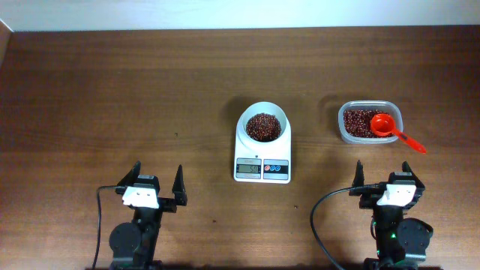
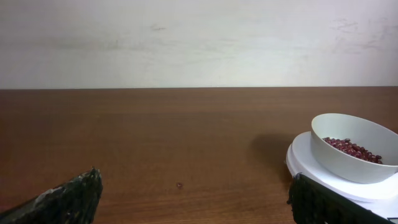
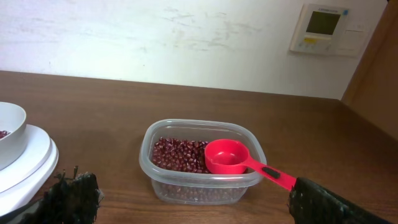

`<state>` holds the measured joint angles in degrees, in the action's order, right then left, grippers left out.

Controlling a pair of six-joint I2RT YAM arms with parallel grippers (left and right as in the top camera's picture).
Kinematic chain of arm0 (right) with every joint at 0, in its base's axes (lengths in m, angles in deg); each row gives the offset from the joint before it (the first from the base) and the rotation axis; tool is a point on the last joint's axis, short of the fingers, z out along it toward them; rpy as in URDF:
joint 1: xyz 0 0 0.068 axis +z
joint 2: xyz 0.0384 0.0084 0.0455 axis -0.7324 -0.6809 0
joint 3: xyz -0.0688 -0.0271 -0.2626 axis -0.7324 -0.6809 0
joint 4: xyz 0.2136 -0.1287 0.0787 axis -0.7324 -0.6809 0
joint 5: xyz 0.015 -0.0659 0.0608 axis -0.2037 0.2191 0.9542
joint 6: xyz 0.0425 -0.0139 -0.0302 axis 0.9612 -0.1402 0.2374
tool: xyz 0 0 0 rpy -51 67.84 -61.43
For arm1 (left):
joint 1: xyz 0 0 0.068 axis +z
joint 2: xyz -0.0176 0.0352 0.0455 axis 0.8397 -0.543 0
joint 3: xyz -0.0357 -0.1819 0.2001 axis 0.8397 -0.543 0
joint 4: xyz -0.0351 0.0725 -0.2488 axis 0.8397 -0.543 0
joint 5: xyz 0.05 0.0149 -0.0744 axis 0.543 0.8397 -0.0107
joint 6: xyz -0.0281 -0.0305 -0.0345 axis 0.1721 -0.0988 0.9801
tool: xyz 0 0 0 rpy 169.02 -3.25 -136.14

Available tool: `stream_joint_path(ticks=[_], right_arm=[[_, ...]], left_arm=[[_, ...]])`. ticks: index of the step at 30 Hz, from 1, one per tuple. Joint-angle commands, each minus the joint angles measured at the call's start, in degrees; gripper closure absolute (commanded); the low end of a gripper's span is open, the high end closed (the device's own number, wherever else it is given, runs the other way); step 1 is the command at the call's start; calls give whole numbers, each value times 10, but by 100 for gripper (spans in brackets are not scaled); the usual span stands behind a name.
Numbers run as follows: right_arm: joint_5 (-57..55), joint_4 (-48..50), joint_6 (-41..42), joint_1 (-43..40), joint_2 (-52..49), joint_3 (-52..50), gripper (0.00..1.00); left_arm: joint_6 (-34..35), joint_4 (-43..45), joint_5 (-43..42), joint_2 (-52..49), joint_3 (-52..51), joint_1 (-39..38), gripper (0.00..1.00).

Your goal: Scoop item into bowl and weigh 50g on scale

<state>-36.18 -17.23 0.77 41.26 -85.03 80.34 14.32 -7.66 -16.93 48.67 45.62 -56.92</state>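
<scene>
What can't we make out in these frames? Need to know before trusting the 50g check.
- Overhead: the display on the scale is too small to read, so the weight is unconfirmed.
- Left wrist: the scale's front is hidden behind a finger of the left gripper and cut off by the bottom edge.
- Right wrist: the bowl is cut off by the left edge.

- The digits on the scale (image 1: 277,154) display (image 1: 248,169) are too small to read from overhead.
- In the left wrist view the scale runs off the right and bottom edges, its front behind a jaw of the left gripper (image 2: 194,186).
- In the right wrist view the left edge cuts off most of the bowl (image 3: 11,140).
</scene>
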Motion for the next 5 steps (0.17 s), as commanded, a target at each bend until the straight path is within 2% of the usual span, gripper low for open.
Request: stream_joint_path(ticks=[1,5], right_arm=[[-7,-3,5,6,7,-3,1],[-7,-3,5,6,7,-3,1]], left_arm=[[-11,-3,4,3,-2,3,1],[-11,-3,4,3,-2,3,1]])
